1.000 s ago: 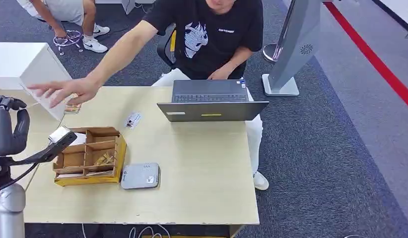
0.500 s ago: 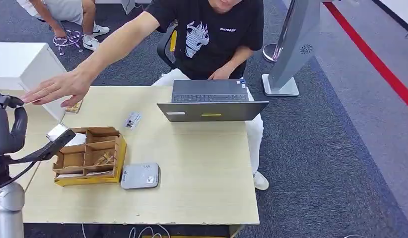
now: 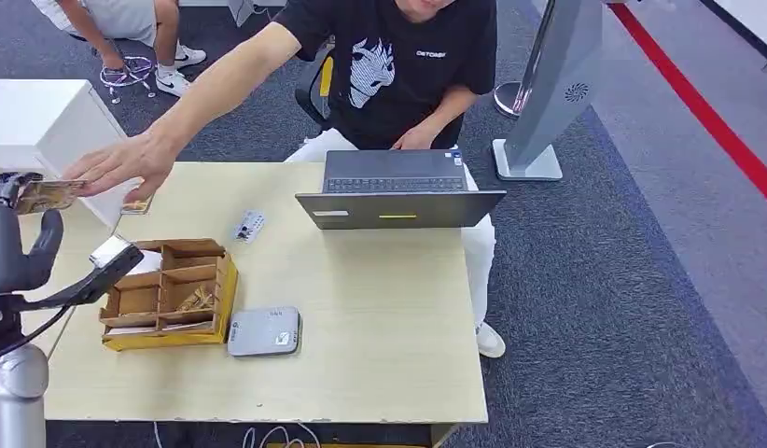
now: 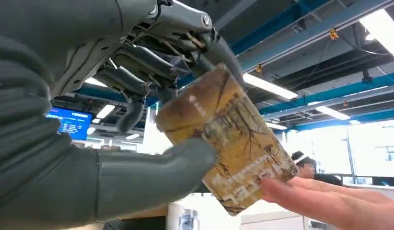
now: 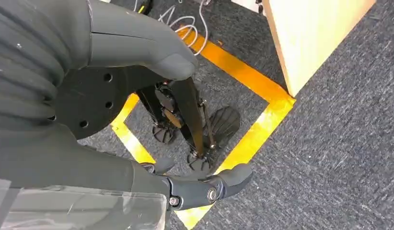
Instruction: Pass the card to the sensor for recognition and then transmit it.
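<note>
My left hand (image 3: pixel 20 247) is raised at the table's far left and holds a brown patterned card (image 3: pixel 46 193). In the left wrist view the card (image 4: pixel 228 153) is pinched between my thumb (image 4: pixel 152 177) and fingers. A person's hand (image 3: pixel 123 163) reaches across the table to it, and their fingertips (image 4: pixel 329 203) touch the card's far edge. The grey flat sensor (image 3: pixel 264 331) lies on the table beside a wooden organiser box (image 3: pixel 165 294). My right hand (image 5: pixel 113 96) hangs by the table's side above the floor, fingers apart and holding nothing.
A person sits behind an open laptop (image 3: pixel 398 191) at the table's far edge. A small card (image 3: pixel 250 225) lies loose near the laptop and another (image 3: pixel 137 203) under the person's wrist. A white box (image 3: pixel 44 121) stands at the far left. A grey floor stand (image 3: pixel 548 84) is behind on the right.
The card in my left hand has tilted so its patterned face shows. The person's hand has drawn back a little but stays stretched toward it.
</note>
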Robot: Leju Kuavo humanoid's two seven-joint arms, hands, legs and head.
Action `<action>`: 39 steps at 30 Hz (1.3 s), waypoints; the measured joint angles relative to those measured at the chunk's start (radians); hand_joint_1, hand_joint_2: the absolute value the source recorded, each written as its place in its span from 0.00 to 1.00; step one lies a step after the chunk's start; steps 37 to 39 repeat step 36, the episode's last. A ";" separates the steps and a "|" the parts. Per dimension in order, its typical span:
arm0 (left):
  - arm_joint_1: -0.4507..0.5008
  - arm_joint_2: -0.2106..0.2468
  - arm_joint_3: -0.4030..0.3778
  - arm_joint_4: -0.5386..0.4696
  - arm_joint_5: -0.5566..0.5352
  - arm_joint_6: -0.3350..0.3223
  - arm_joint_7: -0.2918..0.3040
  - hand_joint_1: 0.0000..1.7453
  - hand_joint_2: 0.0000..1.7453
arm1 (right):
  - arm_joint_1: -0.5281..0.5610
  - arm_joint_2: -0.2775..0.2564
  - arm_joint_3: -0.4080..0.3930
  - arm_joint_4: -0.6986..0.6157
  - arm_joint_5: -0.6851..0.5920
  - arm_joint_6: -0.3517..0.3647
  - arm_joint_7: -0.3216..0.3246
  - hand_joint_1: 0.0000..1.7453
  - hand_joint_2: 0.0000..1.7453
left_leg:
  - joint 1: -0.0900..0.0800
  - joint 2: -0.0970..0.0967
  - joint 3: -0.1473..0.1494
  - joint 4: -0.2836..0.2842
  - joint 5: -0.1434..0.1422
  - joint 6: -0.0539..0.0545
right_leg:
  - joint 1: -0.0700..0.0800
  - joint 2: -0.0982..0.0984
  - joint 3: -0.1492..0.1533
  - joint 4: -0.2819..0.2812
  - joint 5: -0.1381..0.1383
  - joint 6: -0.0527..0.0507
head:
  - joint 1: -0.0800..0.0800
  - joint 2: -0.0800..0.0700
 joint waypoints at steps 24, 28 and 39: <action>0.009 0.001 0.000 0.000 0.000 0.000 0.000 0.00 1.00 | 0.000 -0.001 0.000 0.000 0.000 0.000 0.000 0.00 1.00 | 0.000 0.000 0.000 0.000 0.000 0.000 | 0.000 0.000 0.000 0.000 0.000 0.000 | 0.000 0.000; 0.015 0.002 0.000 -0.002 0.006 0.011 0.000 0.00 1.00 | 0.000 -0.001 0.000 0.000 0.000 0.000 0.000 0.00 1.00 | 0.000 0.000 0.000 0.000 0.000 0.000 | 0.000 0.000 0.000 0.000 0.000 0.000 | 0.000 0.000; 0.255 -0.084 0.024 -0.247 0.419 0.117 -0.169 0.00 1.00 | 0.001 0.000 -0.009 0.002 -0.048 -0.031 -0.004 0.00 1.00 | 0.000 0.001 -0.002 -0.001 -0.003 0.001 | 0.000 0.001 0.001 0.000 -0.002 0.001 | 0.001 0.000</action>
